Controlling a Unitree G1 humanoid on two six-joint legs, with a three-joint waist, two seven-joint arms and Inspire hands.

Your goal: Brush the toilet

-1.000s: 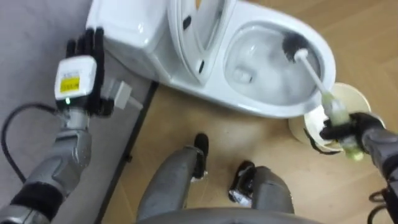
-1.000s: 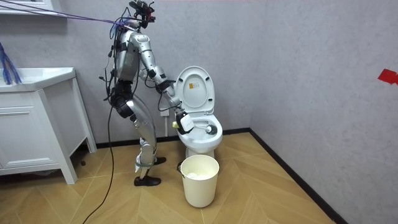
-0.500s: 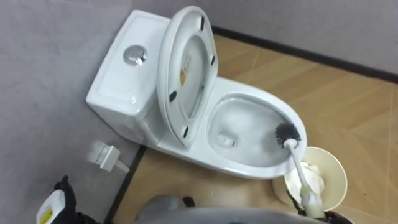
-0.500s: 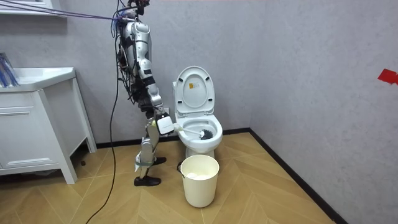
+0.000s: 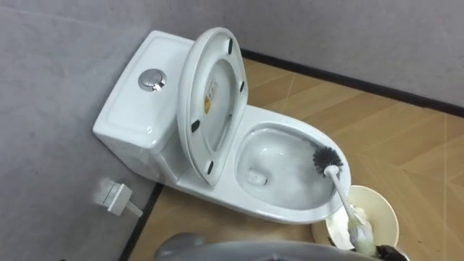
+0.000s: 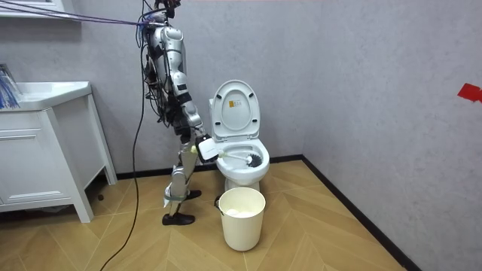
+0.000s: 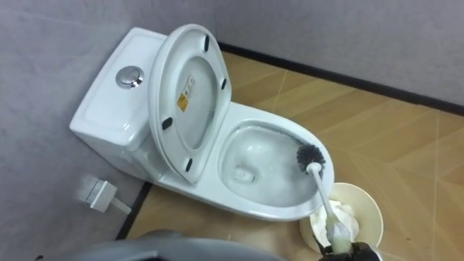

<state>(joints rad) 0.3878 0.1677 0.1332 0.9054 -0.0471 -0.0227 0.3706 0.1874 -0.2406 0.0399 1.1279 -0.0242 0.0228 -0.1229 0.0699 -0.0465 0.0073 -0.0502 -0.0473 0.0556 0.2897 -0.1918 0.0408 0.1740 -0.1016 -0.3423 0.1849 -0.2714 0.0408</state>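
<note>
Leaning into the toilet (image 5: pixel 283 210) bowl, the brush (image 5: pixel 338 187) crosses its rim

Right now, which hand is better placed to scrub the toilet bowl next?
The right hand. It grips the toilet brush by its handle end, and the bristle head sits inside the toilet bowl, close to the rim on the robot's right.

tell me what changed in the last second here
The robot straightened from its bend over the toilet and now stands upright beside it; the eye views shifted with that. Its right hand keeps holding the toilet brush, bristles still inside the bowl. The bin stays put.
</note>
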